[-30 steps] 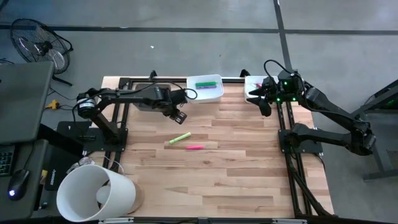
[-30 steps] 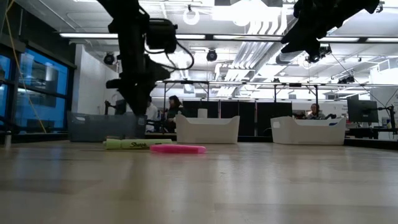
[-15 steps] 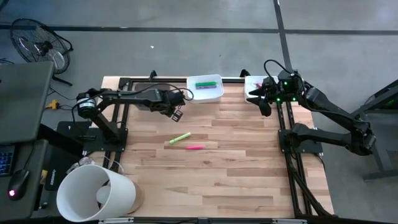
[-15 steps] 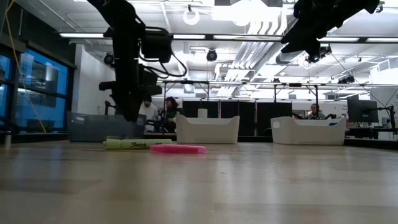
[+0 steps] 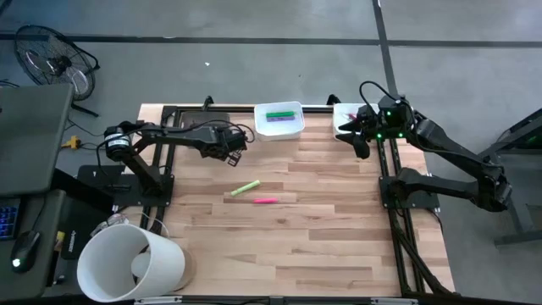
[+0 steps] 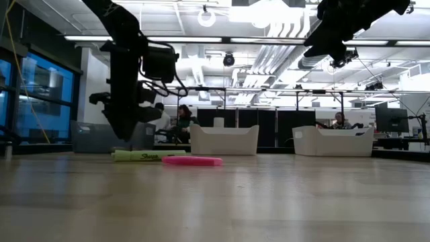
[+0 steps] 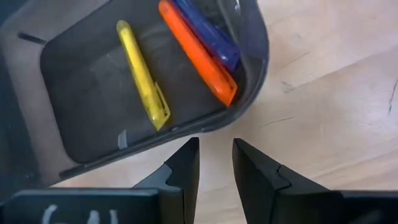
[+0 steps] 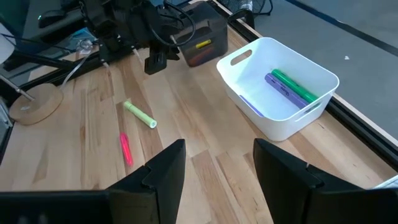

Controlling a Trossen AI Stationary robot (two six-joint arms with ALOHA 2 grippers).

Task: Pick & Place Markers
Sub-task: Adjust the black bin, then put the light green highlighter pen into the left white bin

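Swinging the left gripper (image 5: 233, 151) off the open table (image 5: 322, 237) and back toward the rear-left corner over the last second; now hanging just beside the dark bin (image 7: 255, 56), fingers parted by a narrow gap with nothing between them, as the left wrist view shows. Already holding three markers in that bin: yellow (image 7: 144, 74), orange (image 7: 199, 56) and purple-blue (image 7: 208, 31), lying side by side. Reads as a drop-off just finished, or a retreat without a pick; cannot tell which.

Still lying loose mid-table, untouched and unmoved: the yellow-green marker (image 5: 245, 188) and the pink marker (image 5: 265, 201), close together but apart. Resting in the white tray (image 5: 279, 134) at the back: a green marker (image 5: 279, 113) and a purple one (image 8: 287, 90).

Holding unchanged at the back-right edge: the right gripper (image 8: 219, 144), fingers partly open and empty.

Leaves, by the look of it, two markers to collect, with the left arm now farther from them and needing to come back out and down
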